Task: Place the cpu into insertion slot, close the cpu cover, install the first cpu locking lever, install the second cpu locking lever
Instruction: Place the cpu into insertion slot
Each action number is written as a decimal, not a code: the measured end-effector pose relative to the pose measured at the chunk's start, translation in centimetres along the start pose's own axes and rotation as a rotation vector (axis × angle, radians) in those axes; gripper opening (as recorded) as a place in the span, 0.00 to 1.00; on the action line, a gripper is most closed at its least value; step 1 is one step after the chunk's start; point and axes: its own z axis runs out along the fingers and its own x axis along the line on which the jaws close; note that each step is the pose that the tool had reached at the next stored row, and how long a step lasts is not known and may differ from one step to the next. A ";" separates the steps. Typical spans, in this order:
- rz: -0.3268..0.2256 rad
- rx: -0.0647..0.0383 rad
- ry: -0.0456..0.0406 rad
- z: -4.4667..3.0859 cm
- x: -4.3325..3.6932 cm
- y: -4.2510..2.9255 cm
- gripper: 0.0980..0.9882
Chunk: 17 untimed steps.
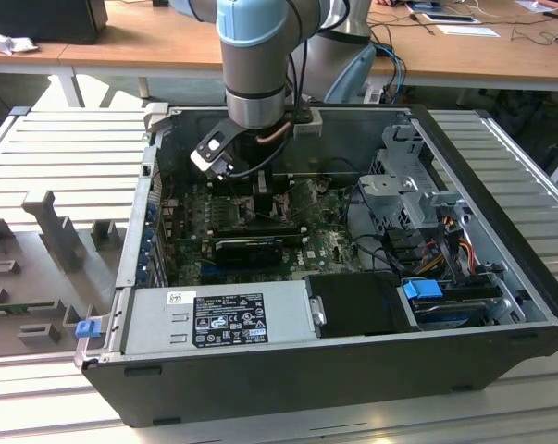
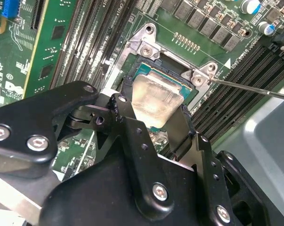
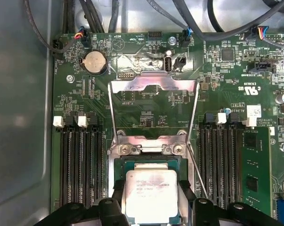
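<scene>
My grey table (image 1: 66, 148)
I see the open computer case (image 1: 306, 379) lying on its ribbed top, with grey blocks (image 1: 56, 231) just beside it at the exterior view's left.

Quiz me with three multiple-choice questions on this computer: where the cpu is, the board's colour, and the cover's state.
1. Where is the cpu? A in a tray; B at the insertion slot, between the fingers of the gripper; C on the floor.
2. The circuit board is: A green; B red; C white.
3. The cpu cover is: A closed; B removed; C swung open.
Answers: B, fingers hug it at the slot; A, green surrounds the slot; C, its frame lies back, off the slot.
</scene>
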 end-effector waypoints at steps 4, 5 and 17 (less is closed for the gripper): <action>0.000 0.000 -0.0003 0.08 0.00 -0.01 0.48; 0.000 0.000 -0.0003 0.08 0.00 -0.01 0.48; 0.001 0.004 -0.0007 -1.57 0.02 0.32 0.27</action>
